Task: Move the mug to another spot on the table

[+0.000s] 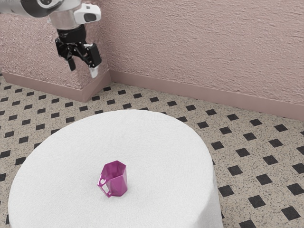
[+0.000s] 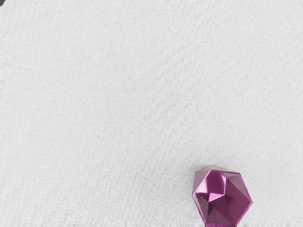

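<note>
At the exterior view's far left, the arm (image 1: pixel 52 10) hangs high above the floor, beyond the far edge of the bench (image 1: pixel 156 137). Its jaws stand moderately apart with nothing between them, well away from anything to grip.

Moving right, the mug (image 1: pixel 115 178) sits upright on the white bench, toward the near edge and a little left of the bench's middle. It is a glossy magenta piece with flat facets. Its small loop handle (image 1: pixel 103 184) sticks out toward the near left. In the wrist view the mug (image 2: pixel 221 196) is seen from above, mouth open and apparently empty, with bare bench (image 2: pixel 118 94) all around it.

It looks stiff and probably light, so weight should not trouble the lift. The shiny skin may be slippery, and whether it would chip if dropped cannot be told. The flat facets offer the best hold: two opposite side walls, pinched from above, would give the jaws flat faces to press on. Pinching one wall at the rim, away from the handle, is another option. The handle seems too small and off-centre to trust; a grip there would likely let the mug swing.

Further right, the bench offers plenty of room to set it down.
</note>
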Action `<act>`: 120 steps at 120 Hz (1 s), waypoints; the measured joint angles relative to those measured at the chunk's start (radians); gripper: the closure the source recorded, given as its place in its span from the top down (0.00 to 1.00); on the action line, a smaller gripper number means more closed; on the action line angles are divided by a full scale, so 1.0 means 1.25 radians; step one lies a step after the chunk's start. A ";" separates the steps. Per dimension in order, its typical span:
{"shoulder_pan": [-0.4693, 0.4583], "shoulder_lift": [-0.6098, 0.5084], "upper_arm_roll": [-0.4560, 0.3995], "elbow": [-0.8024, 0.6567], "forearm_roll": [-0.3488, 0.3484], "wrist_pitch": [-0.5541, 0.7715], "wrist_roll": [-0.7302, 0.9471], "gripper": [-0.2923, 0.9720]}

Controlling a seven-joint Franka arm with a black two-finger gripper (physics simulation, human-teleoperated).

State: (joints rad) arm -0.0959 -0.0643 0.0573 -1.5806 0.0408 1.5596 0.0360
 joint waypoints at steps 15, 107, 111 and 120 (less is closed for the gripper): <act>-0.003 -0.086 -0.006 -0.176 0.008 0.051 0.001 0.77; -0.041 -0.258 -0.032 -0.718 -0.067 0.394 0.007 0.77; -0.041 -0.269 -0.037 -0.734 -0.067 0.399 0.008 0.77; -0.041 -0.290 -0.041 -0.796 -0.068 0.436 0.016 0.77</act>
State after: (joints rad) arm -0.1473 -0.4266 0.0065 -2.5755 -0.0436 2.1040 0.0556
